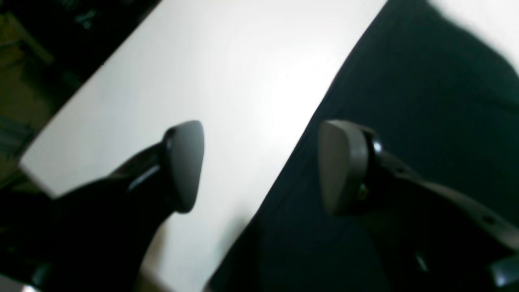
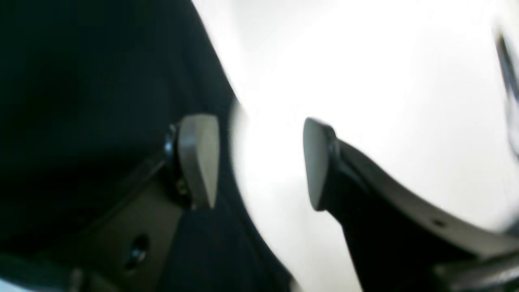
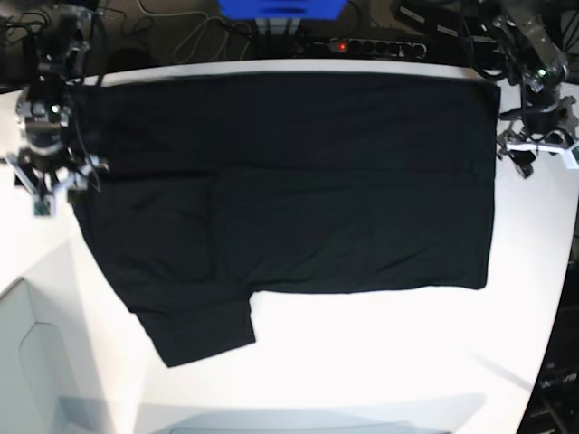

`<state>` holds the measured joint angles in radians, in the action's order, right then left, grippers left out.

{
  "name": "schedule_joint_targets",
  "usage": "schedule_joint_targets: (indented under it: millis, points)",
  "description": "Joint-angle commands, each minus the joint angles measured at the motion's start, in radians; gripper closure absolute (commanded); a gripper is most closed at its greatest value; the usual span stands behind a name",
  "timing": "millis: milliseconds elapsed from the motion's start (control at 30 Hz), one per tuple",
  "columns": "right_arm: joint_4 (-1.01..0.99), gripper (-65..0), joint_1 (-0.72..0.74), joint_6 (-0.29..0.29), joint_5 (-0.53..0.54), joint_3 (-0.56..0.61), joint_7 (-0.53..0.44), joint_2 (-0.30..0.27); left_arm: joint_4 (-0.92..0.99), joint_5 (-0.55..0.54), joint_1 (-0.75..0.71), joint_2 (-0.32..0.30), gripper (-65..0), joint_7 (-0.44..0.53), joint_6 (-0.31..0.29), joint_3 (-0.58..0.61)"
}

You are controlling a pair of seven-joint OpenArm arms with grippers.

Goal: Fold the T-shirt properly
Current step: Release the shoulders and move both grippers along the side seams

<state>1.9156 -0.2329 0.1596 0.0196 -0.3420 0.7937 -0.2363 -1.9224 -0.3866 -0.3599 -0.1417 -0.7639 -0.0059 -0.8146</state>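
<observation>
T-shirt (image 3: 289, 190) flat on white table (image 3: 380, 362), both tools parted at its edges

front: bare table (image 3: 380, 362) | centre: T-shirt (image 3: 298, 190) spread flat | back edge: cables (image 3: 190, 36)

The T-shirt (image 3: 289, 181) is matt black cloth, softly creased, lying on a smooth white surface (image 3: 380, 362) with a faint sheen, while the left gripper (image 1: 259, 166) shows matt grey pads (image 1: 336, 166) on glossy black plastic arms.
</observation>
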Motion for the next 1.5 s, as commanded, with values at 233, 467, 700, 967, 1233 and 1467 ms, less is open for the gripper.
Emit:
schedule_joint_targets:
  millis: [233,467,700,967,1233,1467]
  points:
    - [-0.293,-37.7,0.378,-0.001,-0.011,0.154,-0.026,-0.016,0.107,-0.002,0.262,-0.042,-43.0,0.024,0.001,0.011]
    - [-0.701,-39.4,0.603,-0.001,-0.011,0.237,-0.156,-0.019,0.35,-0.002,0.396,-0.137,-43.0,0.036,0.001,0.174]
    - [-1.036,-39.4,0.749,-0.001,-0.011,0.243,-0.333,-0.03,0.575,-0.001,0.562,-0.184,-43.0,0.036,0.004,0.243]
    - [-1.161,-39.4,0.784,-0.001,-0.011,0.243,-0.445,-0.048,0.729,0.097,0.684,-0.187,-43.0,0.093,0.002,0.314]
    - [-1.161,-39.0,0.748,-0.001,-0.011,0.272,-0.446,-0.041,0.944,0.14,0.726,-0.187,-43.0,0.255,0.008,0.418]
    - [-1.161,-38.8,0.746,-0.001,-0.011,0.373,-0.446,-0.041,1.105,0.14,0.803,-0.186,-43.0,0.312,0.002,0.421]
